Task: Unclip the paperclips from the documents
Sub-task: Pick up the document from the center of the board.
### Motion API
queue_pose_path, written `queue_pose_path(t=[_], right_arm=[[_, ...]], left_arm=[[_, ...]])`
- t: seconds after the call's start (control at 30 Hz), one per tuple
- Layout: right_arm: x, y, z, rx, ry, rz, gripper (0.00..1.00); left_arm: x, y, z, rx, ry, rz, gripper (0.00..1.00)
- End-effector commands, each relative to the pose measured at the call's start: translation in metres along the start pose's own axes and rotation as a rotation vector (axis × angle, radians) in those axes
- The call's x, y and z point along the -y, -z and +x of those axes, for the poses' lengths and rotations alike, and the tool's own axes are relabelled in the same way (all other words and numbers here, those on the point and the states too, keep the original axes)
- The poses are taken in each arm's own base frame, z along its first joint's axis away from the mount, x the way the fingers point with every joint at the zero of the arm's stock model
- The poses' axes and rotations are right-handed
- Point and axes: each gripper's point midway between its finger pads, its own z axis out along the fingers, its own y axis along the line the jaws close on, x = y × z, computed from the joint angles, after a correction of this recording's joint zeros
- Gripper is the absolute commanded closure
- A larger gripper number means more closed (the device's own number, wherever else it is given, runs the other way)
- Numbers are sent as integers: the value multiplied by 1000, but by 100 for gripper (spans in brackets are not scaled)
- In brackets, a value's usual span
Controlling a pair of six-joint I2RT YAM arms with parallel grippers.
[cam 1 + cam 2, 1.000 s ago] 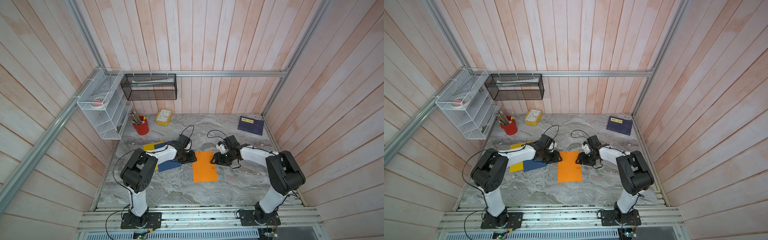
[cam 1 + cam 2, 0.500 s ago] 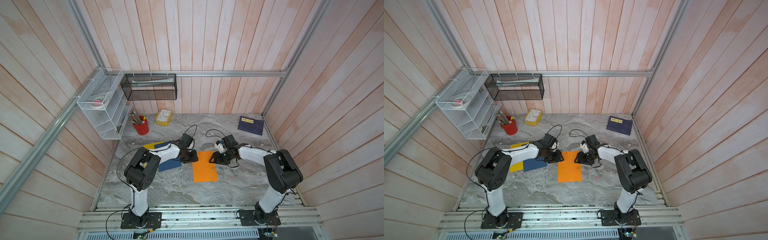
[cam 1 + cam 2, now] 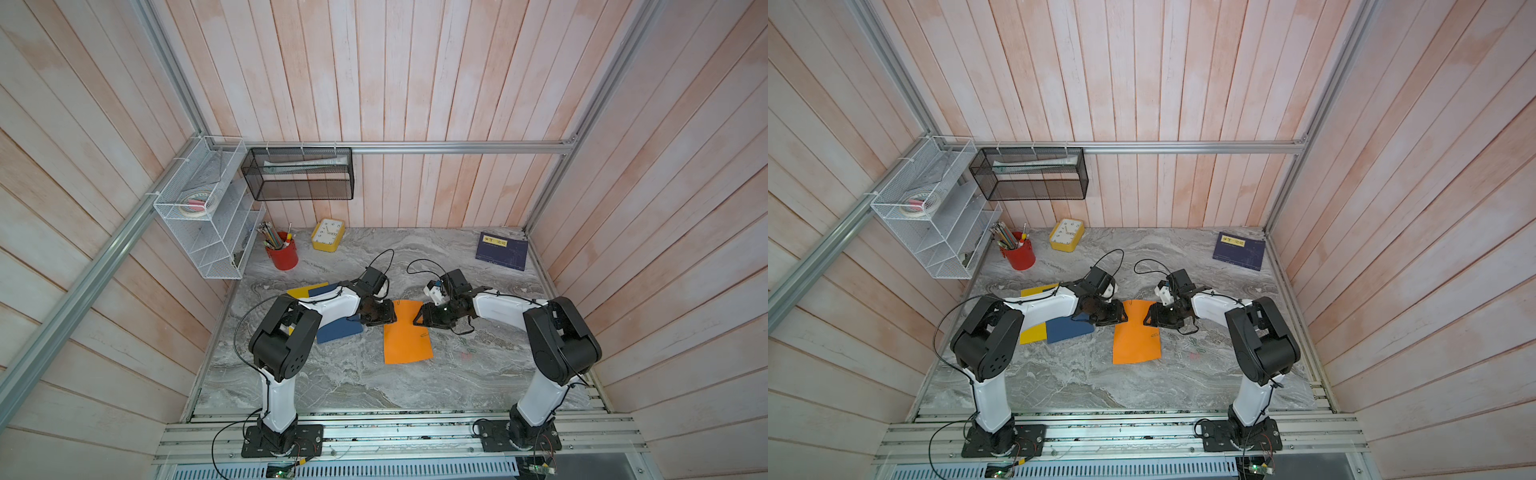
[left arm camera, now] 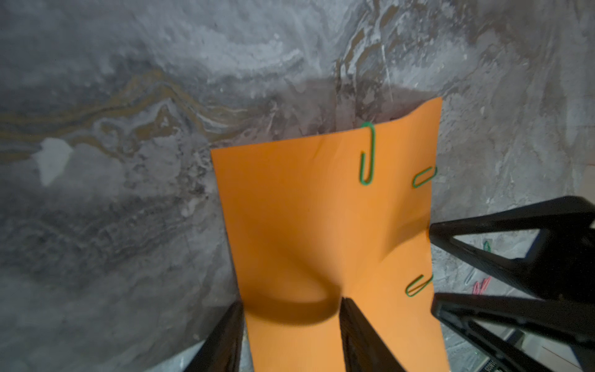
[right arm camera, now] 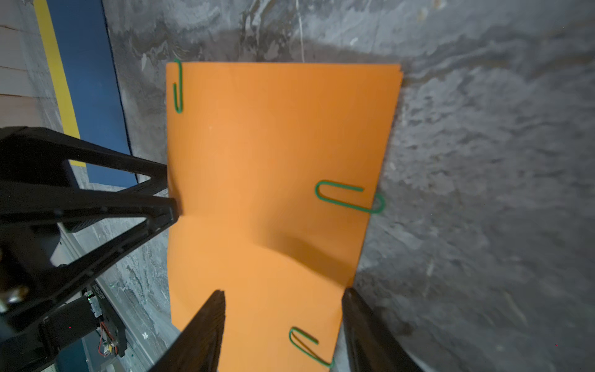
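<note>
Left tool [image 3: 390,316] and right tool [image 3: 418,319], jaws apart, flank orange sheet [image 3: 406,343] holding three green paperclips [image 4: 368,154]; yellow label [image 3: 494,242] on booklet [image 3: 508,258] unreadable.

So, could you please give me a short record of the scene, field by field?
centre: orange document, buckled between the tools
clipped on: three green paperclips at its edges
left tool: open, at one long edge
right tool: open, at the opposite edge
aside: blue document and yellow document overlapping, under the left arm
off the sheets: loose paperclips on the table
</note>
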Motion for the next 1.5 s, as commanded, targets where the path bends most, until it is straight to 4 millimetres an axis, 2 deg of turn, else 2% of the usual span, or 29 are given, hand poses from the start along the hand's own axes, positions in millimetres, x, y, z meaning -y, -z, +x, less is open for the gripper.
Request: queue_pose_path(t=[0.0, 0.2, 1.07, 1.33, 1.47], right_arm=[[19, -15, 26, -94, -48, 56, 39], [21, -11, 29, -92, -49, 68, 38], [-10, -22, 21, -73, -46, -68, 38], [-13, -18, 22, -58, -45, -93, 38], [-13, -6, 15, -18, -45, -114, 38]], left_arm=[[-12, -13, 11, -43, 16, -42, 48], [-13, -8, 10, -31, 13, -49, 48], [27, -4, 5, -13, -21, 159, 46], [32, 6, -1, 34, -38, 173, 63], [34, 13, -5, 53, -50, 180, 68]])
